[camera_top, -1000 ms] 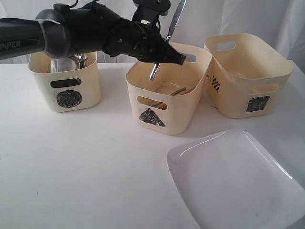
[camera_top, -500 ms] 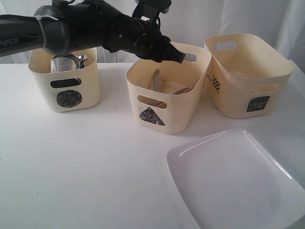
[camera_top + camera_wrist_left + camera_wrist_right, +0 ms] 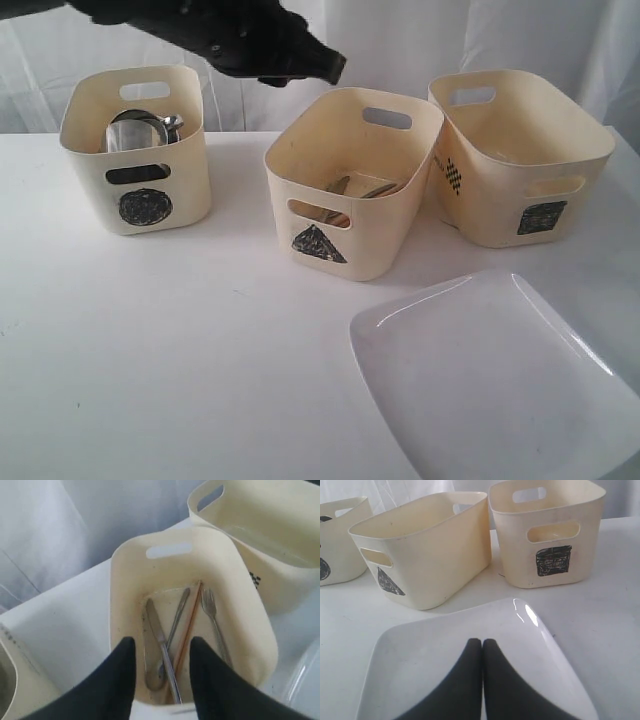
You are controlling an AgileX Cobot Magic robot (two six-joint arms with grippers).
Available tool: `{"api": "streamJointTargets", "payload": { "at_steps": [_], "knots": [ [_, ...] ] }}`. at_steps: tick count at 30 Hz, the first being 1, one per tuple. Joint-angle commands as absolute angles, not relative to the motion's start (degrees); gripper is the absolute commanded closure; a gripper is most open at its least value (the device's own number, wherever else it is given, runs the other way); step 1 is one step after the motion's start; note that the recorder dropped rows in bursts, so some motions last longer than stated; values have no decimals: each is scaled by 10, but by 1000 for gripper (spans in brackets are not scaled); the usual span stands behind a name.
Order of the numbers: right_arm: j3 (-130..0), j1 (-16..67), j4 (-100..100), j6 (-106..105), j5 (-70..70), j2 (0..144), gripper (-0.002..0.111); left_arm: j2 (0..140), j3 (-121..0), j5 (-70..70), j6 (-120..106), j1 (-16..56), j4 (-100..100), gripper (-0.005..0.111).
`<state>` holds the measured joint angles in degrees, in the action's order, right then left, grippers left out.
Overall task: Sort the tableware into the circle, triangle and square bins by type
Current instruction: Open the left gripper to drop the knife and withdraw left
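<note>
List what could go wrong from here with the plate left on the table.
1. The white plate lies flat and glossy; the right claw, shut over it, may skid off its low rim or push it along.
2. The plate looks broad beside the square bin; it may catch the rim and knock the triangle bin close beside it.
</note>
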<state>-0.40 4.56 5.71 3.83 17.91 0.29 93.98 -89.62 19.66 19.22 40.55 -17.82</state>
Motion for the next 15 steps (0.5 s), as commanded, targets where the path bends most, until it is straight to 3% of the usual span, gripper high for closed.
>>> {"api": "streamJointTargets", "payload": {
  "at_steps": [1,15],
  "knots": [
    [0,47,58,36,171,0,108,850,-796,186,192,407,-168,65],
    [0,47,58,36,171,0,108,517,-478,132,196,407,-140,65]
  ]
}}
